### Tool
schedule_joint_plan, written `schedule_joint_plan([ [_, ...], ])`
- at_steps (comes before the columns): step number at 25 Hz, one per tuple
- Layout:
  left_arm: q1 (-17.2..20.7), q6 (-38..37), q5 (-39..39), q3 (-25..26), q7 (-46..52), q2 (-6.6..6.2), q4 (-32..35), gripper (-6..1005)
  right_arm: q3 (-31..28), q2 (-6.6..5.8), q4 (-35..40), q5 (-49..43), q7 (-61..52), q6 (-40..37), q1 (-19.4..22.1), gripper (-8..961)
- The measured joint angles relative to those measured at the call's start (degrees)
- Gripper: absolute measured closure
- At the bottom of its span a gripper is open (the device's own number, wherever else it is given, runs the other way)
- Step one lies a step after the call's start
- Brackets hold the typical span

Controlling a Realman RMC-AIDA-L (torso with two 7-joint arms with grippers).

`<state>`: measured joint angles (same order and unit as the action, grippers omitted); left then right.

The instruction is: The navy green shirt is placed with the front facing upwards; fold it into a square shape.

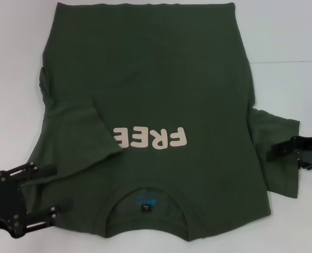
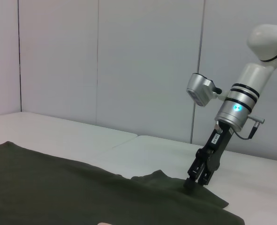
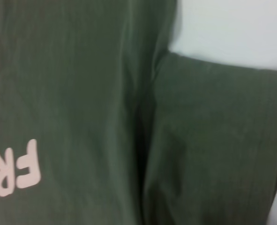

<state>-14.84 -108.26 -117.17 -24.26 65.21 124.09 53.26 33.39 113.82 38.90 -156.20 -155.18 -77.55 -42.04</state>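
The navy green shirt [image 1: 156, 79] lies front up on the white table, its collar [image 1: 145, 206] toward me and the cream lettering [image 1: 150, 138] upside down. Its left sleeve [image 1: 87, 137] is folded in over the body. My left gripper [image 1: 50, 190] is open above the shirt's near left edge. The right sleeve [image 1: 274, 179] still sticks out flat. My right gripper [image 1: 272, 153] is on it; in the left wrist view its fingertips [image 2: 190, 186] are apart at the sleeve [image 2: 171, 187]. The right wrist view shows the sleeve [image 3: 213, 140] beside the body.
The white table [image 1: 13, 52] runs around the shirt on both sides and behind it. A seam line in the tabletop [image 1: 287, 61] crosses at the right. Pale wall panels [image 2: 129, 61] stand behind the table.
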Motion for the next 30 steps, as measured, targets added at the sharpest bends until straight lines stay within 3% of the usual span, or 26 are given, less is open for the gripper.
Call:
schedule_joint_plan([
  [11, -0.1, 0.1, -0.1, 0.0, 0.0, 0.0, -0.1, 217, -0.5, -0.31, -1.2, 1.7, 0.5, -0.2, 0.2, 177],
  [22, -0.1, 0.5, -0.1, 0.0, 0.0, 0.0, -0.1, 216, -0.3, -0.6, -0.4, 2.7, 0.5, -0.2, 0.1, 318],
  [30, -0.3, 0.5, -0.1, 0.0, 0.0, -0.01, -0.1, 216, 0.0, -0.8, -0.3, 2.6, 0.7, -0.6, 0.2, 698],
])
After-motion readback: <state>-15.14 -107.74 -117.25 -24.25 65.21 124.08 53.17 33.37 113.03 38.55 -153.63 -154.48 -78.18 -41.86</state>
